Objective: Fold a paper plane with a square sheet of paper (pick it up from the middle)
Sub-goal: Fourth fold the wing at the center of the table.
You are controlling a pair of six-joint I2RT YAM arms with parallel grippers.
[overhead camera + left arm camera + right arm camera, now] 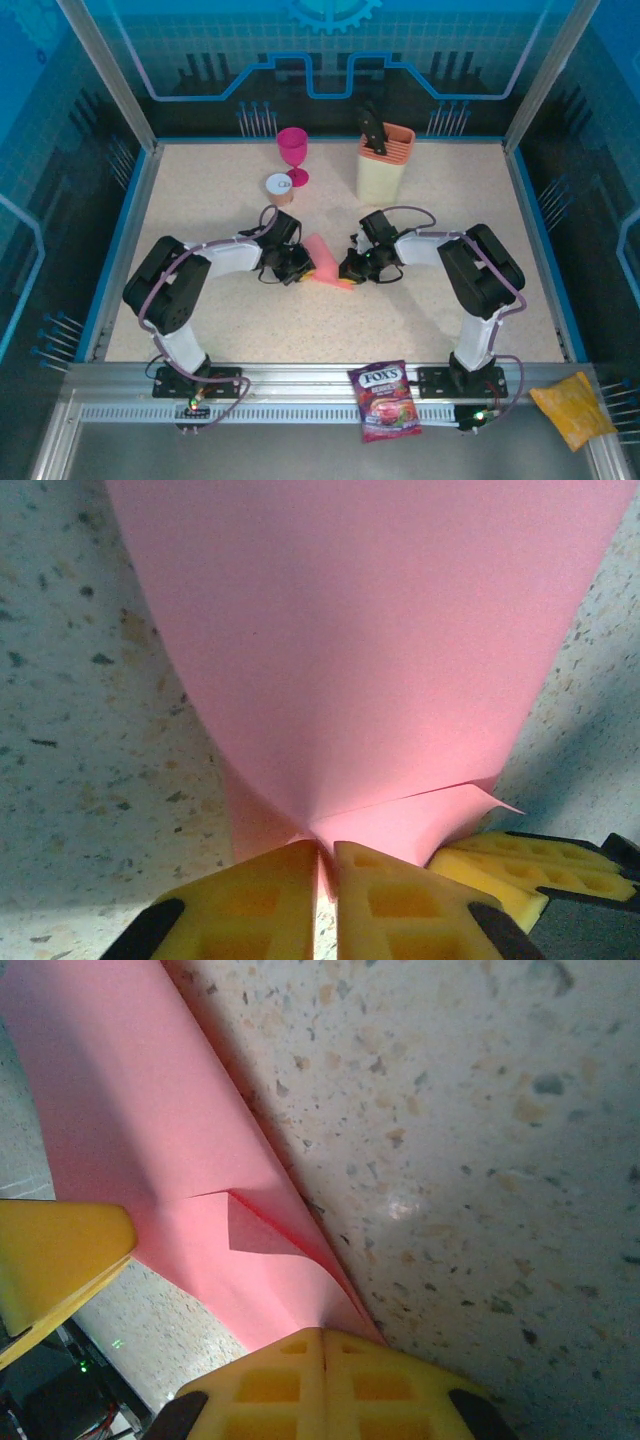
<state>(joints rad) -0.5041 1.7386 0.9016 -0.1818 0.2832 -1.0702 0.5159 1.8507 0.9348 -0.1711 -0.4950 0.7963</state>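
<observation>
The square sheet of paper is salmon pink and lies folded over on itself at the table's middle, held between my two grippers. In the left wrist view the sheet fans out and curves upward from the yellow fingertips. My left gripper is shut on its near edge, with only a thin slit between the pads. My right gripper is shut on the sheet at a corner where a small flap curls up. Each wrist view catches the other gripper's yellow fingers. A paper plane is out of view.
At the back stand a magenta goblet, a small round can and a beige knife block. A purple candy bag and a yellow bag lie on the metal rail near the arm bases.
</observation>
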